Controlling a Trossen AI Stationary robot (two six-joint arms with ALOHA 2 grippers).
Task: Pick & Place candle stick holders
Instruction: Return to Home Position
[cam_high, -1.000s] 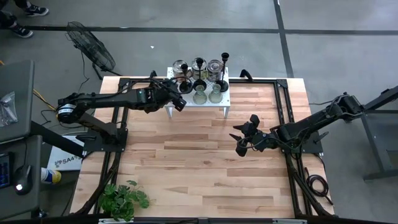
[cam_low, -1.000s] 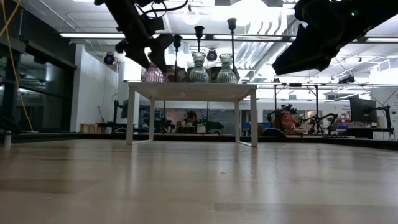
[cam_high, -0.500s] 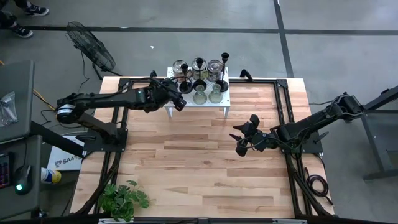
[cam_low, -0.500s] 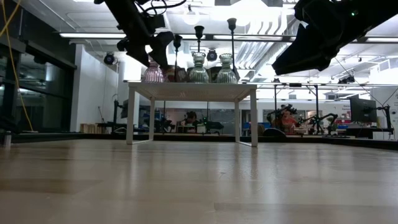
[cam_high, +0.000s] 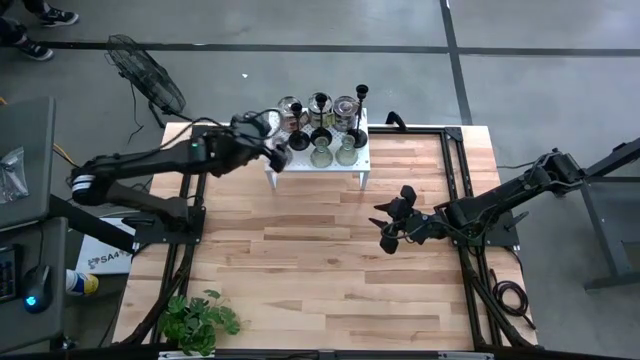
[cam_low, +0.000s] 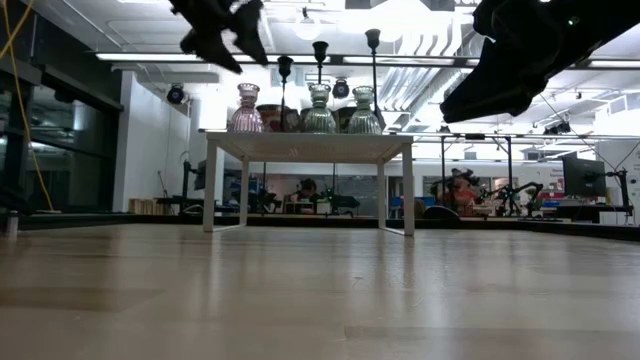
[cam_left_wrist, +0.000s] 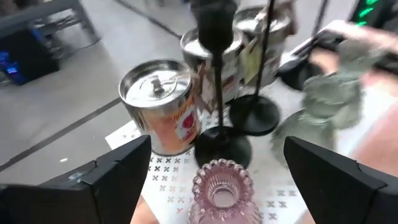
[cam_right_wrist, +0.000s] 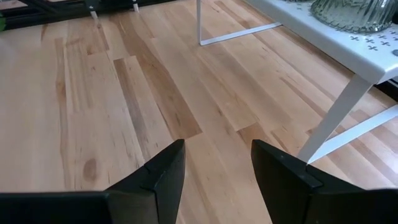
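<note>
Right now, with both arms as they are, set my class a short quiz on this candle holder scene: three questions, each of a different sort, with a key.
1. True or false: the pink candle holder stands on the white stand.
2. The left end effector is: A) open, holding nothing; B) shut on a black stick; C) out of view.
3. Which arm's end effector hangs over the wood of the table, apart from the stand?
Key: 1 true; 2 A; 3 the right end effector.
</note>
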